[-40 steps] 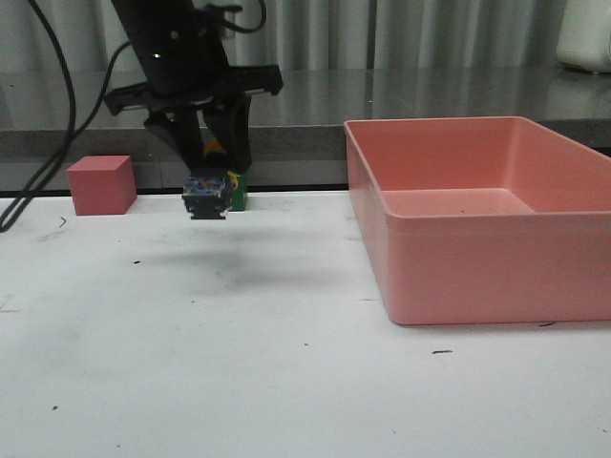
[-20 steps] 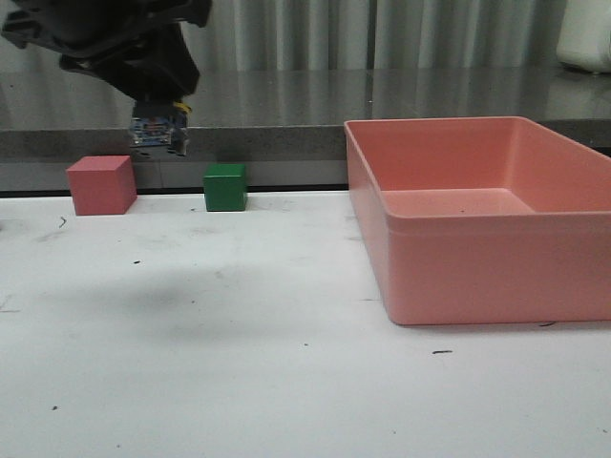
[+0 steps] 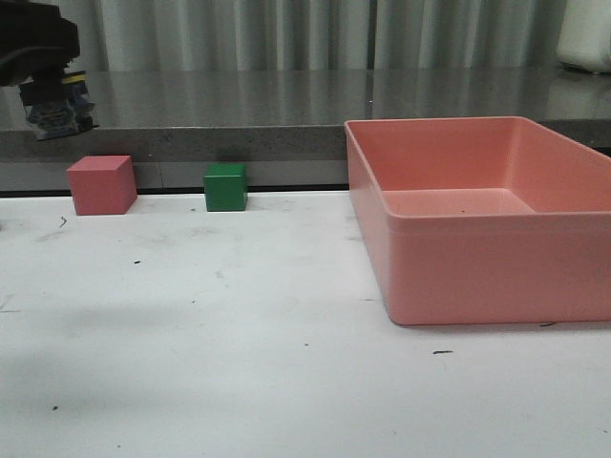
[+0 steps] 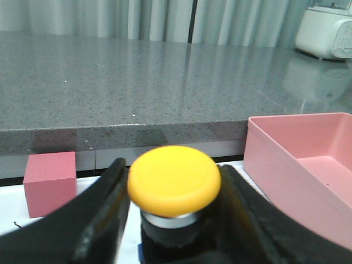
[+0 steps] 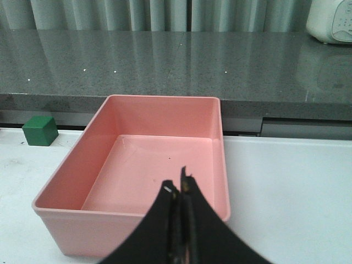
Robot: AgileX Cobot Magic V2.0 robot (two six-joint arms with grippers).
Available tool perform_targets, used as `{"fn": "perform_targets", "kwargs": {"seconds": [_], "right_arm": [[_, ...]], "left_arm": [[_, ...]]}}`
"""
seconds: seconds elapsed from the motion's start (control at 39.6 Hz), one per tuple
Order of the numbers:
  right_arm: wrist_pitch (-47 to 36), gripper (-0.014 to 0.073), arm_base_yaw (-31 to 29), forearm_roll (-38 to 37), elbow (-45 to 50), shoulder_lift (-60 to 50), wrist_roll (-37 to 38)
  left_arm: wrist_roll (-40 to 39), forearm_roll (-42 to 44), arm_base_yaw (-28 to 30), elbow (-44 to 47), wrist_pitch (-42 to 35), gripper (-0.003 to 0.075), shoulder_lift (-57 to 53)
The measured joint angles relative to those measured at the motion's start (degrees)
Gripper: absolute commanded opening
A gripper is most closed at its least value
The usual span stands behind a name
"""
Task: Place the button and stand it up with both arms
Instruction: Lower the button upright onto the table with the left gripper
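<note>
My left gripper (image 4: pixel 171 190) is shut on the button (image 4: pixel 174 179), whose yellow mushroom cap, pale collar and black body fill the space between the fingers in the left wrist view. In the front view the left gripper (image 3: pixel 57 110) is high at the far left, above the pink-red cube (image 3: pixel 101 184), and only the button's bluish base (image 3: pixel 59 113) and a sliver of its yellow cap show under the dark arm. My right gripper (image 5: pixel 180 190) is shut and empty, in front of the pink bin (image 5: pixel 99 212); it is out of the front view.
A green cube (image 3: pixel 225 186) stands at the table's back edge, right of the pink-red cube. The large pink bin (image 3: pixel 420 277) fills the right side. A grey counter runs behind the table, with a white appliance (image 4: pixel 328 30) on it.
My left gripper has lifted the button from just above the table near the green cube and carried it up and to the left, past the pink-red cube. The cubes and bin have not moved.
</note>
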Motion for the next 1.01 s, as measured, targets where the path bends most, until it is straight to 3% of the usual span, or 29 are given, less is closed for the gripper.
{"fn": "perform_targets", "kwargs": {"seconds": [0.48, 0.71, 0.91, 1.01], "right_arm": [[0.00, -0.0070, 0.00, 0.00, 0.00, 0.00, 0.00], [0.00, -0.0070, 0.00, 0.00, 0.00, 0.00, 0.00], [0.00, -0.0070, 0.00, 0.00, 0.00, 0.00, 0.00], [0.00, -0.0070, 0.00, 0.00, 0.00, 0.00, 0.00]], "left_arm": [[0.00, 0.22, 0.00, 0.46, -20.47, 0.0155, 25.62], [0.00, 0.46, 0.00, 0.09, -22.95, 0.0156, 35.75], [0.00, 0.46, 0.00, -0.24, -24.26, 0.0162, 36.62], [0.00, 0.46, 0.00, -0.24, -24.39, 0.0230, 36.62]]}}
